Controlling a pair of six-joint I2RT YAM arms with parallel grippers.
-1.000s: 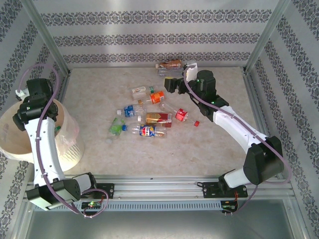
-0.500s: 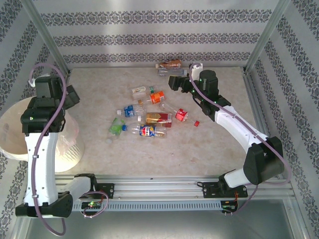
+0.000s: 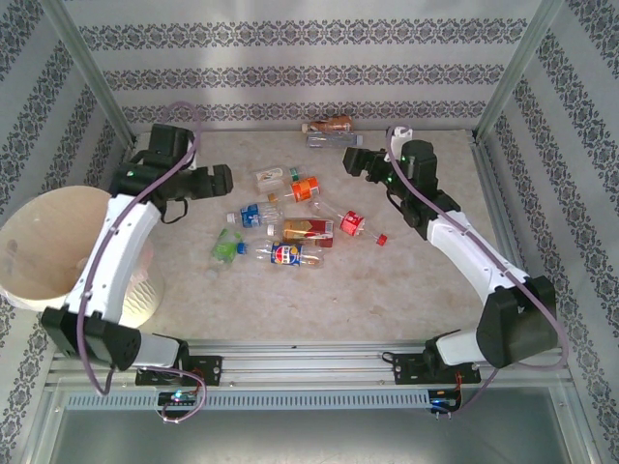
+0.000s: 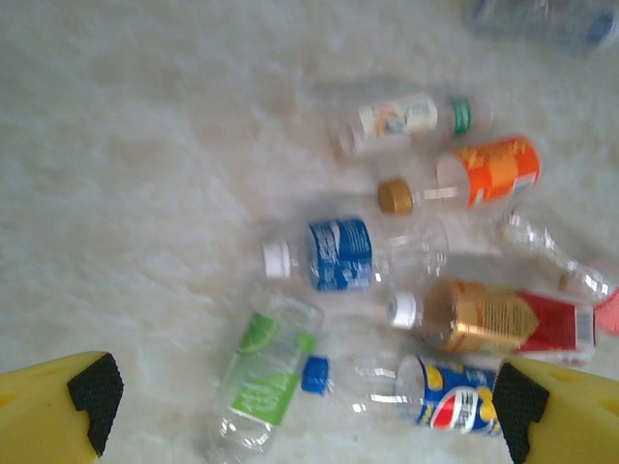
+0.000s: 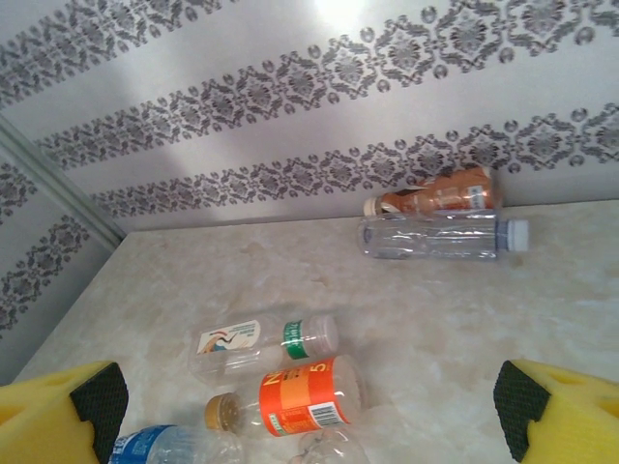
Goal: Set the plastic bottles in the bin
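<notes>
**Marbled surface (image 3: 406, 280), nine plastic bottles (image 3: 308, 230) left to clear**

Patterned walls close in my workspace. The cream bin (image 3: 44, 242) stands at the near left edge, and I can't make out anything inside it. The left end effector (image 3: 221, 180) and right end effector (image 3: 350, 159) both hang released, holding nothing, either side of the pile. Seven bottles lie mid-surface and two by the back wall. I can read a logo on the Pepsi bottle (image 4: 455, 401) and a "5" on the orange-labelled bottle (image 5: 305, 394); the rest is blurred.
</notes>
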